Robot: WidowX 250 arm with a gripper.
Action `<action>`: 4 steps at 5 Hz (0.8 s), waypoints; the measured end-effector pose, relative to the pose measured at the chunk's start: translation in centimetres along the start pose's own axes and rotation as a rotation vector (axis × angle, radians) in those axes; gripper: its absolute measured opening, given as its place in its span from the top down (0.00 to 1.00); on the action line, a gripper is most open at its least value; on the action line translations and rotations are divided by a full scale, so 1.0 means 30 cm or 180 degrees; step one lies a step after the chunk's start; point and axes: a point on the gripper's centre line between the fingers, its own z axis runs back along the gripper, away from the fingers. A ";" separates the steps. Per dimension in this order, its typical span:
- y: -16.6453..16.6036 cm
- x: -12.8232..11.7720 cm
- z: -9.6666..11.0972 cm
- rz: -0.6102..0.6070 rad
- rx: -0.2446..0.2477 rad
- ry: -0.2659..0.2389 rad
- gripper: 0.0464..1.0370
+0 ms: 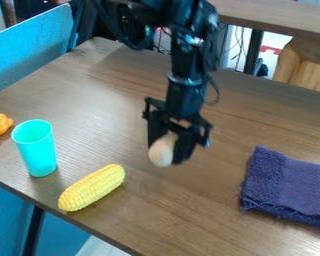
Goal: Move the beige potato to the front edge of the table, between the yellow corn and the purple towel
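Cloth (pixel 287 186) lies flat; the end effector (pixel 168 150) grips an oval object (pixel 162 152), long axis near-upright.

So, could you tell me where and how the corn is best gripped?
Probably at the middle of the corn, from straight above, jaws closing across its width: it lies flat on the table, long and slim, with rounded ends.

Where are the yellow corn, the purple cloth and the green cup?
Yellow corn (pixel 92 188): camera view, the middle of the cob.
Purple cloth (pixel 287 187): camera view, the middle of its top side.
Green cup (pixel 37 151): camera view, the outside wall, about halfway up.
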 end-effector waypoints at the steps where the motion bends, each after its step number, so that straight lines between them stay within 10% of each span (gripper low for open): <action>1: -0.058 -0.070 -0.036 -0.0140 0.0055 0.0015 0.38; 4: -0.096 -0.177 -0.122 -0.0230 0.0559 0.0018 0.38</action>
